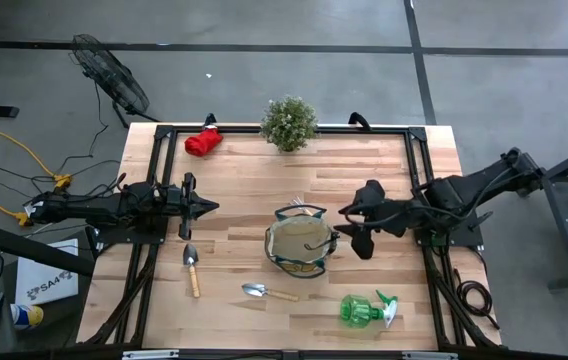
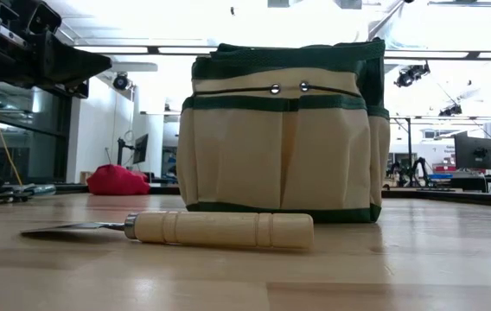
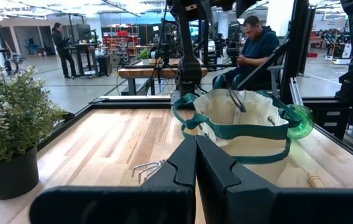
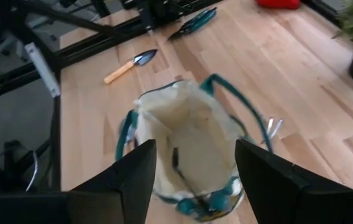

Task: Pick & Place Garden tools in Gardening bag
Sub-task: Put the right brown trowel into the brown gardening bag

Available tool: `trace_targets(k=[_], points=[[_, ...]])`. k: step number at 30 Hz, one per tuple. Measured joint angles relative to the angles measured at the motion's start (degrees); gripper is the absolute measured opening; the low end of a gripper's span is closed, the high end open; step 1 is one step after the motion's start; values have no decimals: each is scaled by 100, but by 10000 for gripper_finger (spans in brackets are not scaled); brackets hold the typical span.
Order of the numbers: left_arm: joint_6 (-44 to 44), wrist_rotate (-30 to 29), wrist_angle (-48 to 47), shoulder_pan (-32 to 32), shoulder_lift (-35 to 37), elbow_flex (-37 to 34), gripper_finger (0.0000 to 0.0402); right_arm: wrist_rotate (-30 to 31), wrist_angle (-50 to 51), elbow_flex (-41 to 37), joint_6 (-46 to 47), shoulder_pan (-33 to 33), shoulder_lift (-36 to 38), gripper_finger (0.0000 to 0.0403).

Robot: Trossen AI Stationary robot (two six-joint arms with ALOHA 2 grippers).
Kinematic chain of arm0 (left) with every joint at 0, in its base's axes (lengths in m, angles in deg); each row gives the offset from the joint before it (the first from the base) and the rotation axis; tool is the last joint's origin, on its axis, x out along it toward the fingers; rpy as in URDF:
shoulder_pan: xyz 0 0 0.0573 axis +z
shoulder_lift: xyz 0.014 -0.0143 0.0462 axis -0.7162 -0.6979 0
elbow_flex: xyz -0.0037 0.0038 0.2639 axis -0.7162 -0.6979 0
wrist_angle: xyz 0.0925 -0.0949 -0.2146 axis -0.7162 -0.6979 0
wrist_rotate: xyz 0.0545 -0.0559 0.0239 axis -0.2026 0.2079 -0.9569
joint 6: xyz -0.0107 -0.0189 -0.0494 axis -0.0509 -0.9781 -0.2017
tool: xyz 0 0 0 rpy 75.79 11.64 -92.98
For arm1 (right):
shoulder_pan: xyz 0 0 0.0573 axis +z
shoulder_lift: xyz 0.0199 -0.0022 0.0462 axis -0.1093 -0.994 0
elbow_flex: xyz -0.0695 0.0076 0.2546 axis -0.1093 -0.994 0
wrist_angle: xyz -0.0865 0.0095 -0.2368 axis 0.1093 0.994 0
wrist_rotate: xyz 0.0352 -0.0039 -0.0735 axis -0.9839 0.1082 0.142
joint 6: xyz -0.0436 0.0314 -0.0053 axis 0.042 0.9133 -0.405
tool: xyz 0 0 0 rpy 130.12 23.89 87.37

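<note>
Gardening bag sits mid-table nearly empty as the right gripper hovers above it, fingers apart, the left gripper pinched together nearby, two trowels, spray bottle and red glove bundle still unpacked.

Robotics lab or workshop, concrete floor, floor fan, workbenches behind, people working
</note>
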Motion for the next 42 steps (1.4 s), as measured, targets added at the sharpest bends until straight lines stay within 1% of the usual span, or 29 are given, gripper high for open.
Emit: trace_targets(k=[10,20,24,36,42], points=[[0,2,0,-2,-2,0,0,25,1,0,-4,644,-76,211],[0,2,0,0,0,0,0,-5,-252,0,15,1202,-467,211],[0,2,1,-1,-1,0,0,-17,-418,0,285,1333,-542,211],[0,1,0,-1,-2,0,0,-18,-426,0,1709,1745,-542,211],[23,-4,2,-2,-2,0,0,-26,-425,0,1625,1882,-542,211]])
